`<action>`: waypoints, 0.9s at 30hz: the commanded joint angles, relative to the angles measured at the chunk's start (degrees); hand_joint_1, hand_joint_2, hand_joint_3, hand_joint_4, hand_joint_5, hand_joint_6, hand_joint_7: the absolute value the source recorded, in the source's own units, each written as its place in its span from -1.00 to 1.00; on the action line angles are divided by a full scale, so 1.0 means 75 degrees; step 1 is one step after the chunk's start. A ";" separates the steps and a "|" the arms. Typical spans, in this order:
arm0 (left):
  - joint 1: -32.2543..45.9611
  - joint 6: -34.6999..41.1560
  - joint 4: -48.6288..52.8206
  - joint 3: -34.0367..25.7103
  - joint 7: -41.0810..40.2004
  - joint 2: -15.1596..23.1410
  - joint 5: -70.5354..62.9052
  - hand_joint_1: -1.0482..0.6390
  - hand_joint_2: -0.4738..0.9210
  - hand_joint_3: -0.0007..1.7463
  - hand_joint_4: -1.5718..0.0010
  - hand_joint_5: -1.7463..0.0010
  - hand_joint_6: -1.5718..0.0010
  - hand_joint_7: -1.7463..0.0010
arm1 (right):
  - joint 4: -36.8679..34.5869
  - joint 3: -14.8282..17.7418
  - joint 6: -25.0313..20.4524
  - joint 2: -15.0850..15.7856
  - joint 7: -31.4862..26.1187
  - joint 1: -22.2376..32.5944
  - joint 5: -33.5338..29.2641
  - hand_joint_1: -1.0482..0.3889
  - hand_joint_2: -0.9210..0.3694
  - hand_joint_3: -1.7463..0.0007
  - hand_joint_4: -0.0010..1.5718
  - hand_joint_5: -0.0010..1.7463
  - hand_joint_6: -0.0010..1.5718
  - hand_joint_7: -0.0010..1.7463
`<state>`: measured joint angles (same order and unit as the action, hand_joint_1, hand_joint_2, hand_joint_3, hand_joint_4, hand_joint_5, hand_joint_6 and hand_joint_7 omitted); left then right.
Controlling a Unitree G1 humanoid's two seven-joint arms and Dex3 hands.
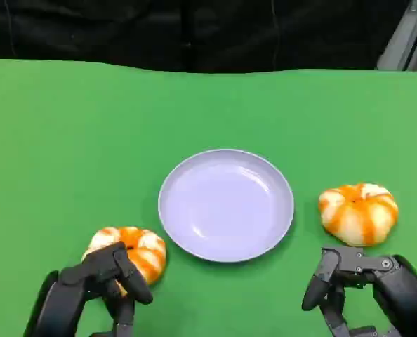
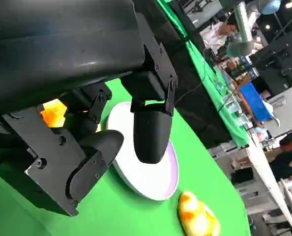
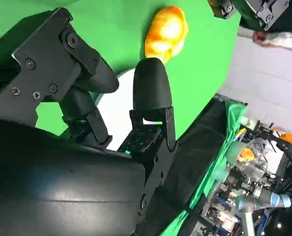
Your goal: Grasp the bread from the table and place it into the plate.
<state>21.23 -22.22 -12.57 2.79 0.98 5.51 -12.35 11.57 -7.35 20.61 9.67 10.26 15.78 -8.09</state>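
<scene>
Fingers (image 1: 128, 274) of the left hand (image 1: 100, 281) are hovering over the near side of the left bread (image 1: 129, 251), not yet grasping it or lifting it off the green counter (image 1: 68, 140). Right hand (image 1: 363, 284) is hovering with its fingers apart and holding nothing, just short of the right bread (image 1: 359, 212). Both round loaves are lying beside the plate (image 1: 226, 203), which is sitting between them with bare counter all around, so each hand is needing only a short inward sweep.
</scene>
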 commanded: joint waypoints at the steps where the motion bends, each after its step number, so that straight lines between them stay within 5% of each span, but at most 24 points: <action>1: -0.0007 -0.0037 -0.0017 -0.0029 0.0013 0.0115 0.0017 0.26 0.04 0.78 -0.14 -0.98 -0.03 -0.74 | -0.0014 0.0036 0.0065 0.0050 -0.0019 -0.0023 0.0057 0.55 -0.02 -0.64 0.12 0.95 0.06 0.50; 16: -0.0025 -0.0051 -0.0001 -0.0046 -0.0042 0.0106 -0.0033 0.27 0.04 0.77 -0.11 -0.95 -0.04 -0.70 | -0.0063 0.0033 0.0096 0.0046 -0.0018 -0.0062 0.0057 0.55 0.00 -0.65 0.12 0.97 0.06 0.49; 19: -0.0031 -0.0073 0.0018 -0.0056 -0.0068 0.0057 0.0035 0.28 0.06 0.74 -0.05 -0.75 -0.04 -0.47 | -0.0055 0.0031 0.0099 0.0046 -0.0032 -0.0064 0.0029 0.54 -0.01 -0.64 0.12 0.97 0.06 0.49; 22: -0.0014 -0.0104 -0.0003 -0.0064 -0.0065 0.0000 0.0173 0.26 0.17 0.56 -0.01 -0.50 -0.05 -0.18 | 0.0006 0.0019 0.0016 0.0033 -0.0017 -0.0032 0.0050 0.54 -0.01 -0.64 0.12 0.97 0.06 0.49; 27: 0.0009 -0.0013 -0.0064 -0.0107 -0.0242 -0.0063 -0.0078 0.07 0.71 -0.51 0.30 -0.26 0.02 0.52 | -0.0023 0.0008 0.0069 0.0012 -0.0046 -0.0043 0.0019 0.56 -0.01 -0.65 0.12 0.95 0.06 0.49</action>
<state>21.17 -22.23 -12.58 2.73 0.66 4.91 -11.85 11.37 -7.35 20.68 9.58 10.24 15.61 -8.14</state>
